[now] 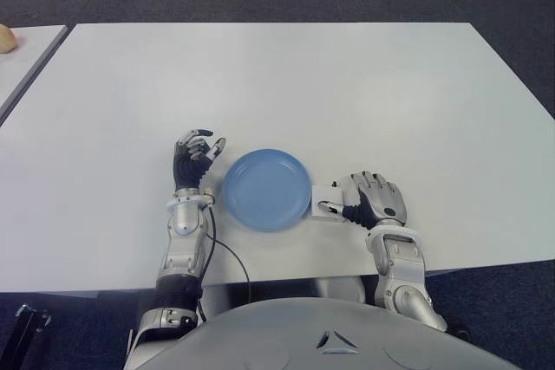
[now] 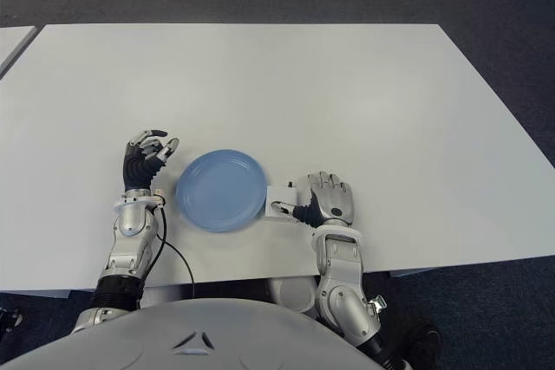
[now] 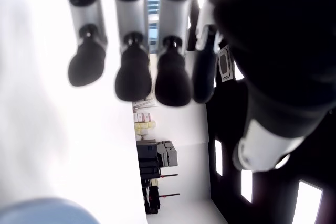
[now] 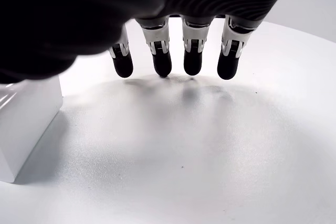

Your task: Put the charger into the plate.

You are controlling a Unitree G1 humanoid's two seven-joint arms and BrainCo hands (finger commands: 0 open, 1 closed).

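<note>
Left of centre in the eye views, the left hand [image 1: 194, 159] shows just left of the blue plate [image 1: 265, 188], its fingers loosely curled and holding nothing. The plate sits low at centre on the white table [image 1: 347, 84]. Just right of it lies the white charger [image 1: 324, 198], with the right hand [image 1: 373, 200] beside it, fingers extended, palm down, thumb at the charger.
</note>
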